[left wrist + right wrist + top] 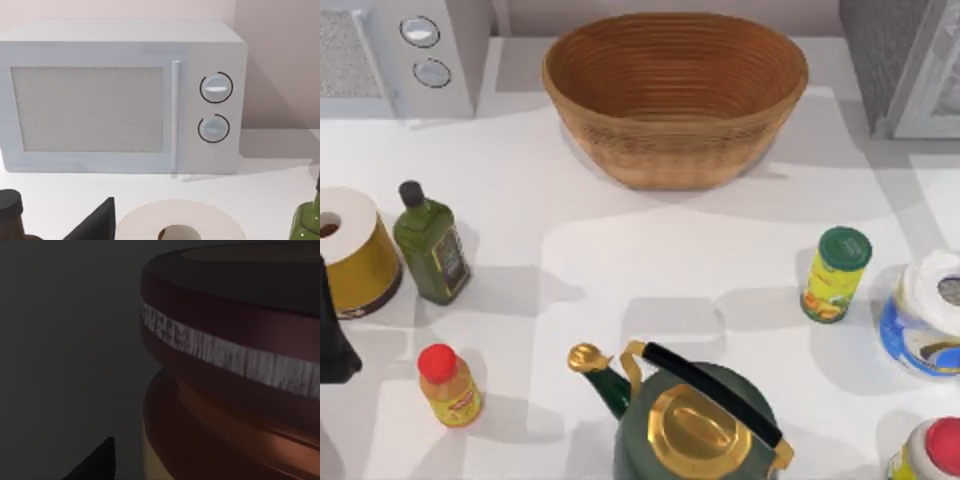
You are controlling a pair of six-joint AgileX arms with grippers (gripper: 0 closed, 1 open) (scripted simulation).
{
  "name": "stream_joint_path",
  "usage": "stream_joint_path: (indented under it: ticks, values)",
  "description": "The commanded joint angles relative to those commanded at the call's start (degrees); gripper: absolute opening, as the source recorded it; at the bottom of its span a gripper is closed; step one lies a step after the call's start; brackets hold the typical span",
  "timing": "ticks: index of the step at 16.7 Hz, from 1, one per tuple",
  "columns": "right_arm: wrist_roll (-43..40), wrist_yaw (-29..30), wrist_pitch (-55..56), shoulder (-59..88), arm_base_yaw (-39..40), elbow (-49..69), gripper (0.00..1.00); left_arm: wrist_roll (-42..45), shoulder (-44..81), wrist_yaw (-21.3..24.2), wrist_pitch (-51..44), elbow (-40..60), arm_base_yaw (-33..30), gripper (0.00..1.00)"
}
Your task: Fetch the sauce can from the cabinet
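Observation:
The sauce can (235,365) looms close in the right wrist view, in a dim grey space: a dark maroon rim, a pale worn band below it, then a reddish-brown side fading to tan. A dark part of my right gripper (95,465) shows beside the can. In the top view the cabinet (872,55) stands at the far right corner, dark grey with a pale framed panel. My left gripper (332,340) hangs parked at the table's left edge, next to the yellow canister.
A wicker basket (675,95) sits at the back middle and a microwave (420,50) at the back left. Standing about are an olive oil bottle (432,245), a yellow canister (355,255), a red-capped bottle (448,385), a green kettle (695,420) and a slim yellow can (835,273).

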Motion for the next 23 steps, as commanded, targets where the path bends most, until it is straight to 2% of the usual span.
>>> stream_joint_path:
  ticks: [1,14,23]
  values:
    - [0.0,0.0,0.0,0.0,0.0,0.0,1.0,0.0,0.0,0.0,0.0,0.0,0.0,1.0]
    - [0.0,0.0,0.0,0.0,0.0,0.0,0.02,0.0,0.0,0.0,0.0,0.0,0.0,1.0]
    - [0.1,-0.03,-0.01,-0.03,0.13,-0.01,0.0,0.0,0.0,0.0,0.0,0.0,0.0,1.0]
